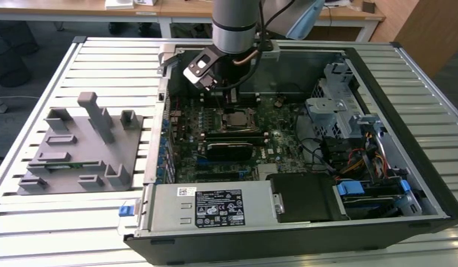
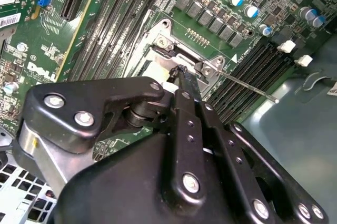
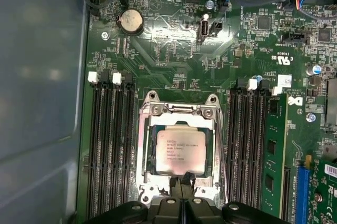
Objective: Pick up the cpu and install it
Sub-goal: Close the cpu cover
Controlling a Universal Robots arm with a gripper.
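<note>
The cpu point(image 3: 180, 152) is a small square chip with a silver-grey top plate. It lies flat in the metal socket frame point(image 3: 179, 110) on the green motherboard point(image 1: 270, 142), inside the open computer case point(image 1: 407, 128). In the exterior view the cpu point(image 1: 235, 118) sits near the board's middle, just below my arm. My gripper point(image 3: 181, 184) hangs over the socket's edge right beside the chip, its two black fingers pressed together with nothing between them. In the second wrist view the gripper point(image 2: 178, 71) tip stands next to a pale patch of the cpu point(image 2: 152, 71).
A green memory stick point(image 3: 274, 150) stands in the slots beside the socket. The socket's thin metal lever point(image 2: 242, 81) sticks out sideways. A grey fixture block point(image 1: 77, 150) rests on the slatted table at the exterior view's left. Power supply point(image 1: 213, 206) and drive cage point(image 1: 340, 111) crowd the case.
</note>
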